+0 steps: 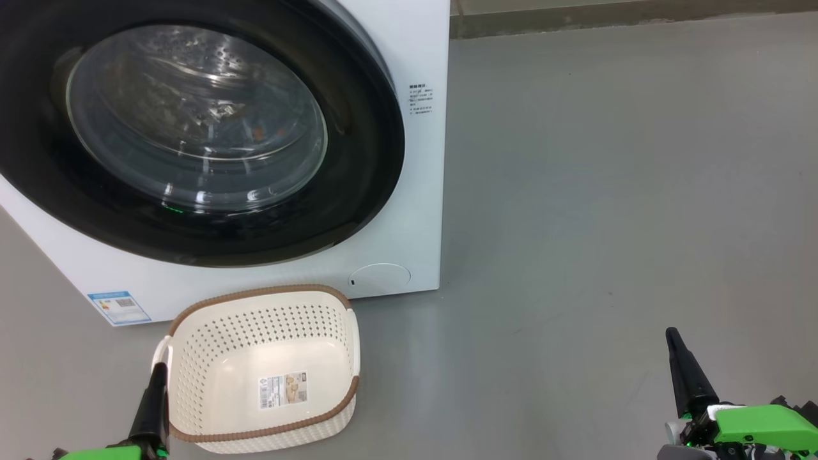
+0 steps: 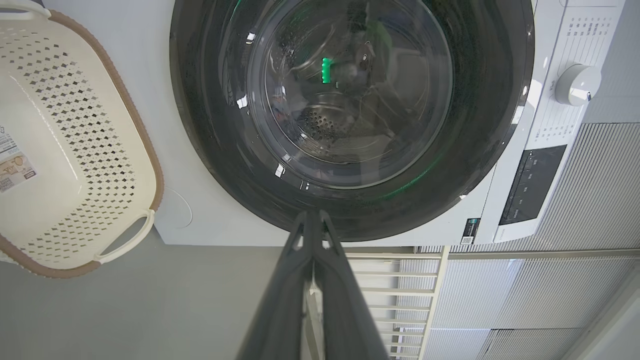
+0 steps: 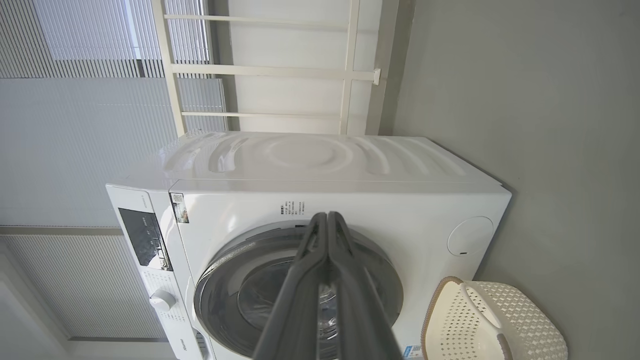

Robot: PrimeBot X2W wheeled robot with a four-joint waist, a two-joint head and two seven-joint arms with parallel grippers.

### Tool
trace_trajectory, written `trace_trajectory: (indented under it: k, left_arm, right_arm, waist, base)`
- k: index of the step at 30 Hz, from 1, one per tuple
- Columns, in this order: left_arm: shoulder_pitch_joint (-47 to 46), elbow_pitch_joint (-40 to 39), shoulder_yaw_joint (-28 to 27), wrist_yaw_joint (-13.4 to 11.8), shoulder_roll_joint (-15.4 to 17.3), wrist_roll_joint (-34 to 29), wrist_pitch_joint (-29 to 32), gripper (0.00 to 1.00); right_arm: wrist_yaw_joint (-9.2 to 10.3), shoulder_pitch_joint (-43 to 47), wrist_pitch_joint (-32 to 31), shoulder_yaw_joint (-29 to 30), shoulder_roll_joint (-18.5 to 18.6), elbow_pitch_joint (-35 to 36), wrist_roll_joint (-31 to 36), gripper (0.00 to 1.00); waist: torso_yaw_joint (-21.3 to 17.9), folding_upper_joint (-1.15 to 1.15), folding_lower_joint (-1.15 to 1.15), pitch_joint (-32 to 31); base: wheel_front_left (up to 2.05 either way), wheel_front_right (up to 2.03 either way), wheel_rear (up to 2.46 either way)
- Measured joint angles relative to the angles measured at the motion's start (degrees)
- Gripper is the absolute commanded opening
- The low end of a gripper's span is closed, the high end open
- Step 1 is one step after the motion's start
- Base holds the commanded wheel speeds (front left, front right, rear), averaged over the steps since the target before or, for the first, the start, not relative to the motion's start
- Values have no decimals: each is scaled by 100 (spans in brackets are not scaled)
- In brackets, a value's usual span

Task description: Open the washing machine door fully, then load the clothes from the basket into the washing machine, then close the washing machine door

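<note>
Left gripper (image 1: 159,374) at 7 o'clock in head view, dark fingers pressed together, tip beside the basket (image 1: 255,319) handle, contact unclear. Right gripper (image 1: 673,342) at 5 o'clock, fingers together too, over smooth grey floor (image 1: 607,191). Basket at 6-7 o'clock: cream perforated plastic, rounded rectangle, brown woven-look rim, paper label (image 1: 283,390) on its bottom, print too small to read. Behind it at 11 o'clock, white washing machine (image 1: 409,211): blue energy sticker (image 1: 118,306), round filter cap (image 1: 380,280), small unreadable text block (image 1: 420,101). Glossy black round door (image 1: 364,166) shut flush, bulging glass centre. Orange specks (image 1: 259,133) behind the glass, too blurred to identify.
</note>
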State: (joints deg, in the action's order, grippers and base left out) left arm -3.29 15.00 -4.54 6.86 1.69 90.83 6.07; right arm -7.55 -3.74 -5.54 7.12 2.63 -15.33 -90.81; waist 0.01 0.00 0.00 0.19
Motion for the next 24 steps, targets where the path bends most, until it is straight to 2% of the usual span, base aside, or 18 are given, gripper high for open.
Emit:
trace_trajectory:
  k: [24]
  left_arm:
    - [-64, 19, -5, 2, 4, 113, 23, 0]
  right_arm:
    - [0, -11, -42, 34, 1, -8, -154, 0]
  waist:
    - [-1, 0, 0, -1]
  base:
    - [0, 0, 0]
